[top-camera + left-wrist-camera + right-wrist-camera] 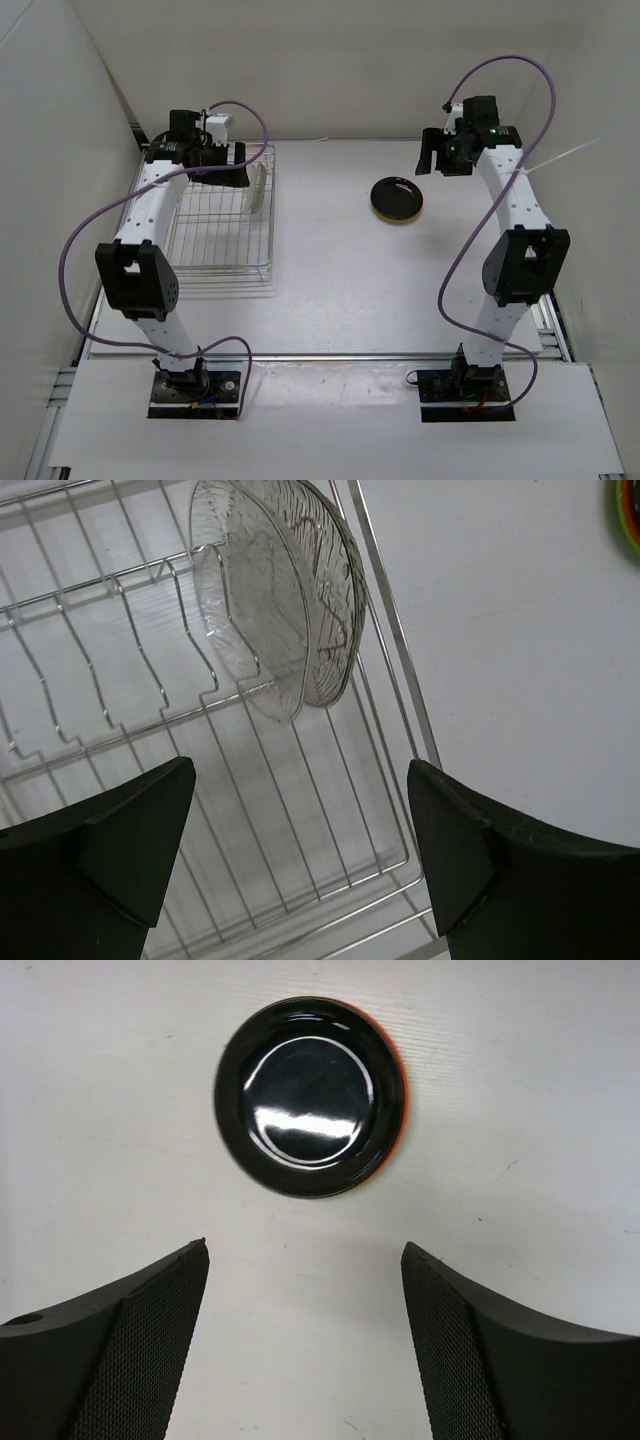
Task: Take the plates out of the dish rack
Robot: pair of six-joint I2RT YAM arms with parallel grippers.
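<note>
left fingers [120, 850] spread apart, empty, above the rectangular silver wire-grid dish rack [215, 228]; two clear round plates [290, 600] stand on edge by its right side. right fingers [110, 1350] apart, empty, over a glossy black round plate [310, 1095] on the white desk [340, 280].

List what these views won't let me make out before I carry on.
- Right wrist: the black plate covers whatever lies under it. Only an orange rim peeks out, so the count beneath is hidden.
- Left wrist: the clear plates overlap, so I cannot tell whether there are two or more.
- Left wrist: the stack is cut off by the right edge.
- Top: the left gripper hides the far end of the rack.
</note>
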